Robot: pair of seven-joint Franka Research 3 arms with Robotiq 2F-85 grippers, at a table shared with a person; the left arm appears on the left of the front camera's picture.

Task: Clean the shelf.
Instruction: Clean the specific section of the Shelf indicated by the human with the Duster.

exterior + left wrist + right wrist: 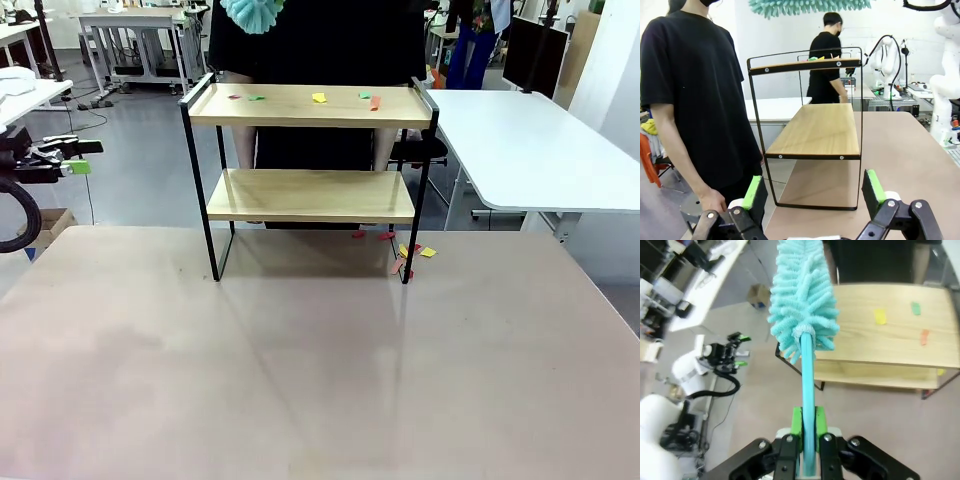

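Currently the shelf (310, 195) stands at the table's (300, 400) far edge, with wide bare tabletop in front of it. Paper scraps (318, 98) lie on its top board, fallen scraps (405, 250) by its right front foot. Right gripper (808, 417) is clamped on a teal duster (802, 305), head above the shelf's left half. Left gripper (813, 186) has jaws apart, empty, well off the shelf's left end. A person (320, 40) stands right behind the shelf.

A lab or workshop hall: white desks (530, 150), a dark monitor (535, 55), cluttered workbenches (140, 20), bare grey floor (130, 170).
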